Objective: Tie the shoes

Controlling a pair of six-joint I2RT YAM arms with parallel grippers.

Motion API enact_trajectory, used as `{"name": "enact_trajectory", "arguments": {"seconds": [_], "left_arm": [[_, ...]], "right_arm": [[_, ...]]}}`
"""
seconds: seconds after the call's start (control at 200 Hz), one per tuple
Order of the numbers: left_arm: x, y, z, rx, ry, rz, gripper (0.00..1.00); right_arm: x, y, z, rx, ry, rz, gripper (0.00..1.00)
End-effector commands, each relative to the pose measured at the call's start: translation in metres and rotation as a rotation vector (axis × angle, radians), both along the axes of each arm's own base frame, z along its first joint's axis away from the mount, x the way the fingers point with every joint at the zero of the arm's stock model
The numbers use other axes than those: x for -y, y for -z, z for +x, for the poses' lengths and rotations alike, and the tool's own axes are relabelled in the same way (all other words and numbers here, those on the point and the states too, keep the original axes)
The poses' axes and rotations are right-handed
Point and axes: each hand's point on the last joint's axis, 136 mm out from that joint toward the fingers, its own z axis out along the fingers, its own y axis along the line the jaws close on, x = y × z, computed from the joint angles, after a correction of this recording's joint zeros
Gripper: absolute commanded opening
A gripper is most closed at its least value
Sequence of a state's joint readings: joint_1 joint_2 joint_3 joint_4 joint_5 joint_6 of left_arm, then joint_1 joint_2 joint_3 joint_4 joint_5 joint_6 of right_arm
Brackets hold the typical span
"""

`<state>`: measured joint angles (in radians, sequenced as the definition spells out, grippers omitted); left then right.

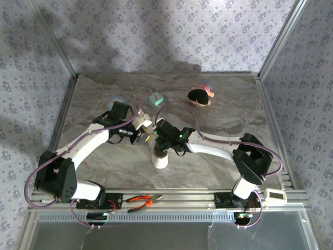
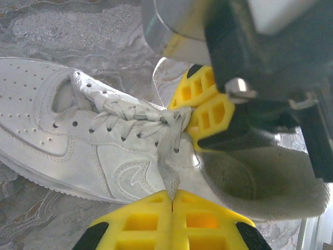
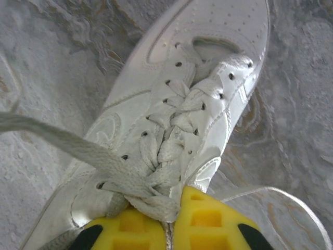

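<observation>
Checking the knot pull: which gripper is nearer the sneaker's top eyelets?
Right. The right gripper pinches the laces right at the top eyelets of the sneaker; the left gripper sits off its side, holding one lace stretched out from them.

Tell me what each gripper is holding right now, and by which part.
The left gripper pinches a lace strand leading off the top eyelets; the right gripper pinches the crossed laces by those eyelets on the sneaker.

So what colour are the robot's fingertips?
Bright yellow fingertips with black edges, clearest in the left wrist view.
</observation>
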<state>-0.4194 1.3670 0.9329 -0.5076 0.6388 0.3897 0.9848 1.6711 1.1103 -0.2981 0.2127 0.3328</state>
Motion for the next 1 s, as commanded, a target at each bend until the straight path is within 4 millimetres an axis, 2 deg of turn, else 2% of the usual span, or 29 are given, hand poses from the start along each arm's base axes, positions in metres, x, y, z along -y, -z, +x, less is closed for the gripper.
{"name": "enact_trajectory", "arguments": {"seconds": [0.0, 0.08, 0.185, 0.33, 0.45, 0.689, 0.839, 0.999], "left_arm": [[0.002, 0.0, 0.001, -0.003, -0.005, -0.017, 0.0], [0.001, -0.001, -0.002, -0.014, -0.001, -0.02, 0.0], [0.001, -0.005, -0.005, -0.019, 0.014, -0.032, 0.0], [0.003, -0.011, -0.01, -0.038, 0.058, -0.053, 0.03], [0.004, -0.014, -0.014, -0.056, 0.095, -0.059, 0.03], [0.005, -0.024, -0.014, -0.069, 0.132, -0.105, 0.02], [0.002, -0.026, -0.018, -0.106, 0.145, -0.114, 0.02], [0.002, -0.028, -0.021, -0.127, 0.166, -0.125, 0.02]], "right_arm": [[0.001, -0.001, -0.006, -0.003, 0.019, 0.061, 0.3], [-0.005, -0.016, -0.01, 0.066, -0.058, 0.098, 0.42], [-0.005, -0.038, -0.016, 0.186, -0.17, 0.108, 0.46], [-0.002, -0.046, -0.02, 0.305, -0.328, 0.114, 0.48], [-0.008, -0.05, -0.017, 0.376, -0.444, 0.132, 0.49], [-0.028, -0.052, -0.008, 0.424, -0.552, 0.179, 0.52], [-0.041, -0.043, -0.009, 0.418, -0.634, 0.162, 0.53], [-0.044, -0.035, 0.005, 0.437, -0.626, 0.128, 0.52]]}}
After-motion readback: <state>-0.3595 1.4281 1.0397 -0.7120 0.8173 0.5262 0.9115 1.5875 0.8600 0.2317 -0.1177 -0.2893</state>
